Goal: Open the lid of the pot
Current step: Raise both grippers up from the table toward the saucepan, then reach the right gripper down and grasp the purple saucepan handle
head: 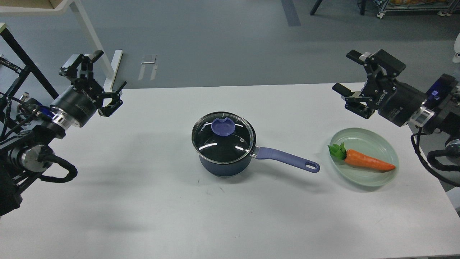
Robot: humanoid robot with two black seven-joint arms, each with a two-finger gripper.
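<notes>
The dark navy pot [224,166] stands at the middle of the white table [151,201], its purple handle [287,159] pointing right. The clear glass lid [223,138] sits closed on it, with a periwinkle knob [222,126] on top. My left gripper [104,77] is open and empty, raised over the table's far left corner, well left of the pot. My right gripper [346,73] is open and empty, raised over the far right edge, well right of the pot.
A pale green plate [386,145] with an orange carrot [361,160] lies right of the pot handle. Beyond the table is grey floor, with a white desk leg [91,39] and a dark frame [25,61] at the far left.
</notes>
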